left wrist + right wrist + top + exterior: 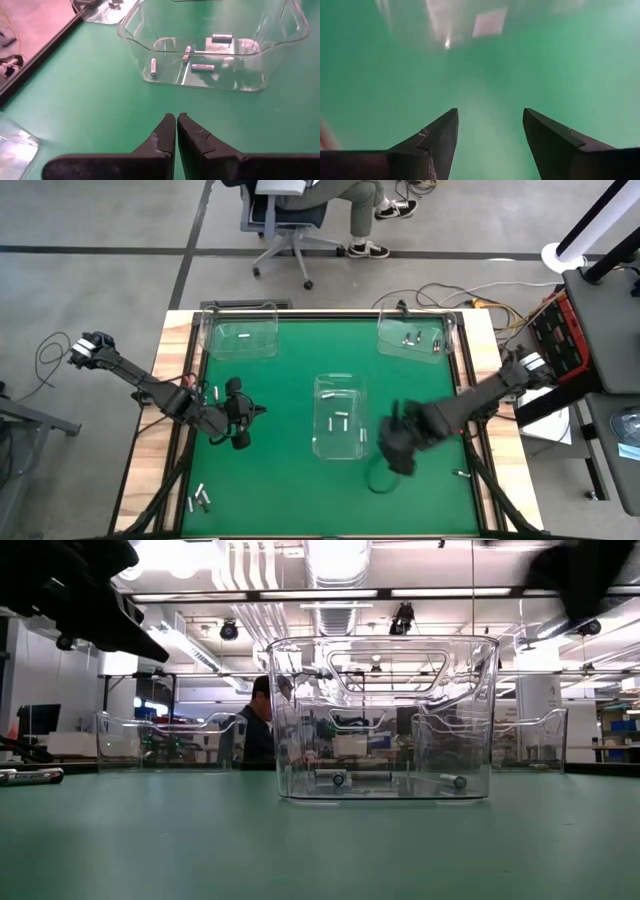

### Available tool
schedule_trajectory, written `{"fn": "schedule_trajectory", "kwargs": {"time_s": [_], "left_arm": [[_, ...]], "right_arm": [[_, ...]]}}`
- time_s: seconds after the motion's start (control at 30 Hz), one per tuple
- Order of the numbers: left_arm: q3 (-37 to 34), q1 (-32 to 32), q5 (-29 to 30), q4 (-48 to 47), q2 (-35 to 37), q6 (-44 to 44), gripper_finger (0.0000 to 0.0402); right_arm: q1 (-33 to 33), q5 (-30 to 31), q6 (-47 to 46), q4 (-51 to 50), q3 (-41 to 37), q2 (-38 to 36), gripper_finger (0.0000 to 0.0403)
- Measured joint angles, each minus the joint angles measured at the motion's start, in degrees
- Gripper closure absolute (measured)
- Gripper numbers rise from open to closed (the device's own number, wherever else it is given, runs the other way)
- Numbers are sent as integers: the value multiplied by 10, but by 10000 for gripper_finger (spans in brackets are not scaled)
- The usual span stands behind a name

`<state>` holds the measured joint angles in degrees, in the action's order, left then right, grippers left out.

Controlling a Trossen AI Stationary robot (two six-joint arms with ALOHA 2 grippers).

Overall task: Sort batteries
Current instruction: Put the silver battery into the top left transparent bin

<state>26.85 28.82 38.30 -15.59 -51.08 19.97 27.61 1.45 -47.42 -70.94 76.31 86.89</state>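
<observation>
Green felt-like table (290, 490) with a wood border fills the high view; three clear plastic bins sit on it: centre bin (339, 416), far-left bin (240, 330) at 11 o'clock of centre, far-right bin (413, 332) at 1 o'clock. The left arm reaches in from 9 o'clock, its left gripper (238, 427) over bare felt beside the centre bin; the left wrist view shows its fingers (167, 135) clenched together, nothing between them. The right arm comes from 3 o'clock, with the right gripper (397, 448) at 4 o'clock of the centre bin; the right wrist view shows its fingers (442, 135) spread wide over plain green felt, holding nothing. Batteries, small silvery cylinders: the left wrist view resolves three in the centre bin (202, 66), at 12 o'clock of the closed tips and well apart from them. The high view alone shows loose ones near the front-left edge (199, 497), at 7 o'clock of the left gripper, one (213, 395) close by that arm, one (461, 474) at 4 o'clock of the right gripper, plus some in both far bins. The low view adds a battery (30, 776) lying at the far left and a seated person (255, 725) behind the glossy, rounded bin walls.
</observation>
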Motion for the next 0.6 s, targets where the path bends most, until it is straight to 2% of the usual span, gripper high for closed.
{"fn": "schedule_trajectory", "kwargs": {"time_s": [0.13, 0.3, 0.6], "left_arm": [[0, -6, 2, 4, -8, 0, 402], [0, -6, -20, 39, -18, 11, 402], [13, -4, -37, 158, -32, 57, 402]], "right_arm": [[74, -103, -125, 6, -98, -13, 196], [127, -236, -173, 34, -189, -5, 190], [131, -298, -178, 150, -293, -1, 182]]}}
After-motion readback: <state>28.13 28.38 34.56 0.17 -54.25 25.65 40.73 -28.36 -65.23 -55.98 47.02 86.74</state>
